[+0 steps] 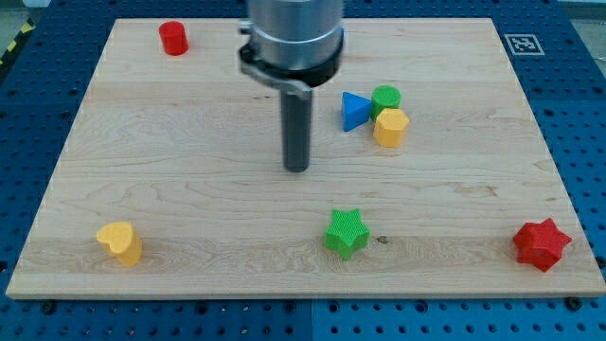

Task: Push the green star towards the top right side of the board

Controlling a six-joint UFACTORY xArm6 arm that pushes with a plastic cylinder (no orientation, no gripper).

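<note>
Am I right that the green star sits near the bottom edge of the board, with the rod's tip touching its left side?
Not quite. In the camera view the green star is near the bottom edge, but my tip is not touching it; it stands apart, above and to the view's left.

My tip [297,169] rests mid-board [189,189], well apart from the green star [346,233] nearer and right; a blue triangle [354,111] sits farther right.

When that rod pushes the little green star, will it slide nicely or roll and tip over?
The green star sits low and flat on the wooden board, so it will probably slide, not roll or tip. Its points may make it spin if my tip meets it off-centre. It looks like small, rigid plastic, likely light.
</note>
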